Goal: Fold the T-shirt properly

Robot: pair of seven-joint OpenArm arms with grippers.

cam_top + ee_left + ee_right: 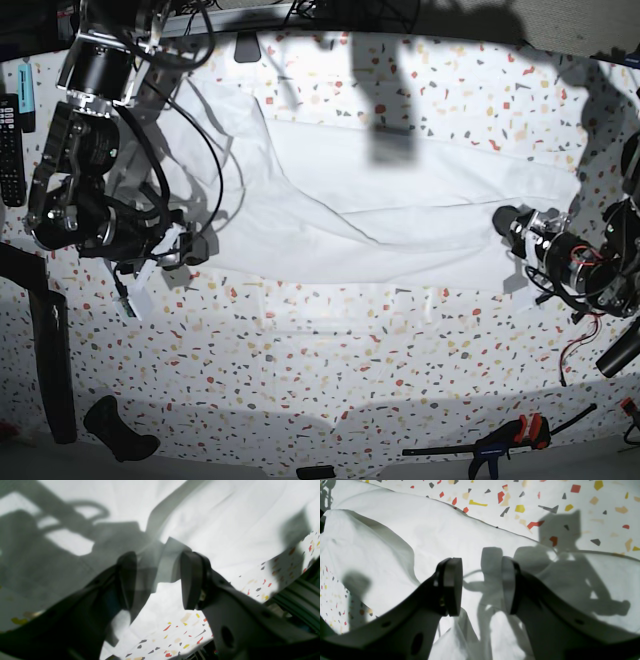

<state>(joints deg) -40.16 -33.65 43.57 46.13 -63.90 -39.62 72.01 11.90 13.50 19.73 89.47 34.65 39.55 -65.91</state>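
The white T-shirt (380,200) lies spread wide across the speckled table (330,350), creased, with a fold running through its middle. My left gripper (505,228) is at the shirt's right end. In the left wrist view the left gripper (158,562) has its jaws apart, and a folded edge of the T-shirt (225,517) lies between the dark fingers (191,580). My right gripper (195,250) is at the shirt's left front corner. In the right wrist view the right gripper (481,565) is open over the T-shirt (432,530), with cloth bunched low between the fingers (452,587).
A black remote (10,140) lies at the table's left edge, with a black bar (50,360) and a dark handle (120,430) at the front left. A clamp (505,440) sits at the front right. Loose wires (575,340) hang by the left arm.
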